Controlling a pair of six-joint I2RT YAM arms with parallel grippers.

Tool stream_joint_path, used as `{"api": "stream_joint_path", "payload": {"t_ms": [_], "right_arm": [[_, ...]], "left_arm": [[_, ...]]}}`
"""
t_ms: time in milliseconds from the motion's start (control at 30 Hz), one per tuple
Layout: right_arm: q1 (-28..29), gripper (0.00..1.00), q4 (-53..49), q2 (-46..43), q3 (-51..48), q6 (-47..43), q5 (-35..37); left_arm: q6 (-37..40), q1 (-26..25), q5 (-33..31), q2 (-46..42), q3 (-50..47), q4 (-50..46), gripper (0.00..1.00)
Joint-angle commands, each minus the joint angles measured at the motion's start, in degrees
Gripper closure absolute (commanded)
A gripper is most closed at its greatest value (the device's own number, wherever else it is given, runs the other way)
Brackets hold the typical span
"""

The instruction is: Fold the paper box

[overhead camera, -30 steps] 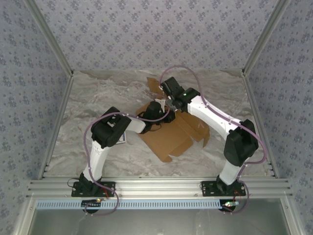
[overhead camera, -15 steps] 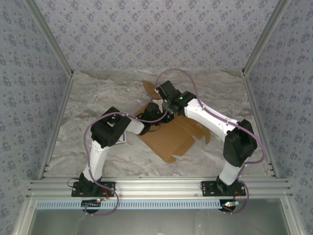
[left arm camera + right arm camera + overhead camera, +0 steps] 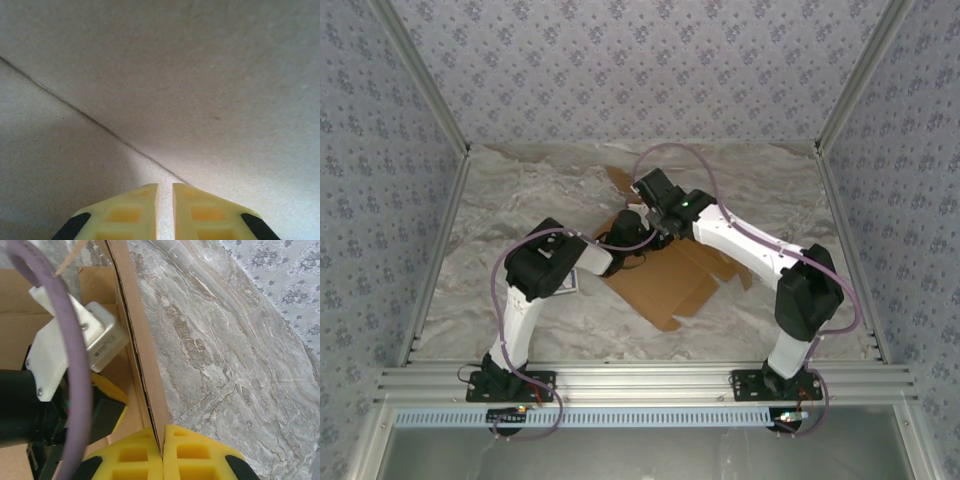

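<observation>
The paper box [image 3: 665, 285] is a brown die-cut cardboard sheet lying mid-table, with one far flap [image 3: 618, 179] lifted. My right gripper [image 3: 640, 186] is shut on that flap's edge; in the right wrist view the thin cardboard wall [image 3: 134, 325] runs straight down between the yellow fingers [image 3: 163, 429]. My left gripper [image 3: 637, 228] rests on the sheet just inside the raised flap. In its wrist view the pale fingers [image 3: 165, 186] stand almost together with nothing between them, pointing at a fold crease in the cardboard [image 3: 200, 75].
A small blue-and-white card packet [image 3: 572, 283] lies left of the sheet, half under the left arm. Marble tabletop [image 3: 225, 365] stretches beyond the flap. The left wrist body [image 3: 70, 345] and a purple cable [image 3: 75, 375] crowd the inside of the flap.
The right gripper has moved left and a little toward the front, carrying the raised flap with it. The left arm has stayed roughly in place on the sheet.
</observation>
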Motion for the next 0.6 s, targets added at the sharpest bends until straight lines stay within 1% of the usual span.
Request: {"api": "stream_joint_path", "payload": {"t_ms": [0, 133, 233, 300, 500, 567], "right_arm": [[-0.6, 1.0, 0.6, 2.4, -0.5, 1.8, -2.0], [-2.7, 1.0, 0.8, 1.3, 1.0, -3.7, 0.9], [-3.5, 1.0, 4.2, 1.4, 1.2, -9.0, 4.5], [-3.9, 1.0, 6.1, 1.6, 0.9, -12.3, 7.1], [-4.3, 1.0, 17.3, 1.7, -2.2, -24.4, 13.3], [-4.3, 1.0, 23.0, 1.6, -4.3, -29.9, 15.0]], "left_arm": [[0.3, 0.8, -0.3, 2.0, -2.3, -3.6, 0.84], [0.9, 1.1, -0.3, -0.5, -3.1, -4.3, 0.77], [0.5, 1.5, 0.3, -2.3, -3.7, -4.2, 0.72], [0.2, 1.8, 0.7, -3.5, -4.3, -4.0, 0.7], [-0.7, 3.1, 1.8, -8.0, -7.5, -3.8, 0.61], [-0.8, 3.8, 2.0, -10.1, -9.1, -3.8, 0.59]]}}
